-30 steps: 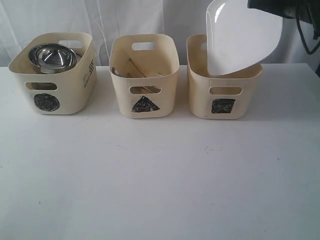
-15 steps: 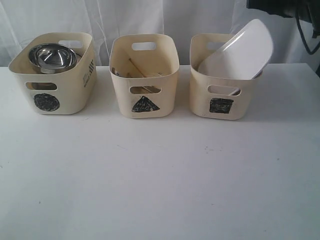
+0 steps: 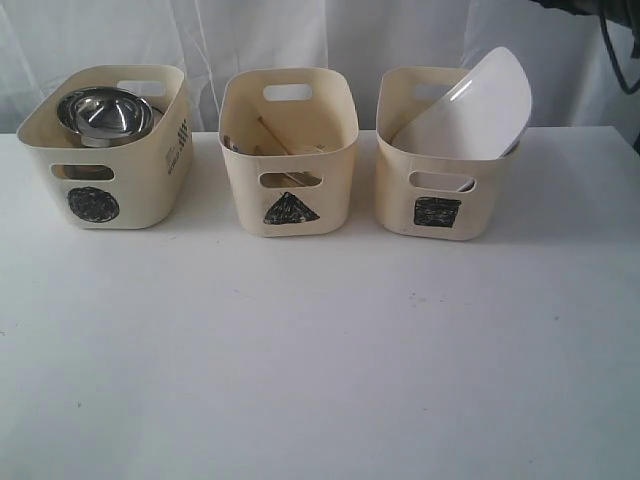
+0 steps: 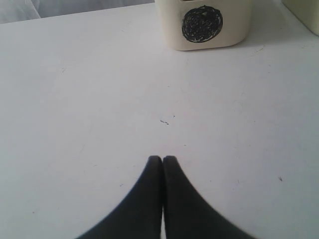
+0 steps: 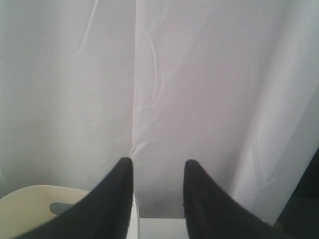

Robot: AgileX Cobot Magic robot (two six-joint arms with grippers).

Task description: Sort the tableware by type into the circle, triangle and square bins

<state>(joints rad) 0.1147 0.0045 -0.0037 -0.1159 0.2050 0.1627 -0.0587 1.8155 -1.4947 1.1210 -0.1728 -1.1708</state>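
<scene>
The white rounded-square plate (image 3: pixel 470 108) leans tilted inside the square bin (image 3: pixel 440 190), its upper corner sticking out above the rim. A steel bowl (image 3: pixel 104 113) sits in the circle bin (image 3: pixel 105 175). Wooden chopsticks (image 3: pixel 272 135) lie in the triangle bin (image 3: pixel 288 165). My right gripper (image 5: pixel 158 165) is open with nothing between its fingers, high up and facing the curtain; only a dark bit of that arm (image 3: pixel 570 5) shows at the exterior view's top right. My left gripper (image 4: pixel 162 159) is shut and empty, low over the table in front of the circle bin (image 4: pixel 202 24).
A white curtain (image 3: pixel 300 35) hangs behind the bins. A cream bin rim (image 5: pixel 35 204) shows low in the right wrist view. The white table (image 3: pixel 320 350) spreads in front of the bins; a dark cable (image 3: pixel 612 60) hangs at the far right.
The plate has dropped from above the square bin into it and settled leaning; the bin shifted slightly. The right arm has drawn upward, almost out of the exterior view.
</scene>
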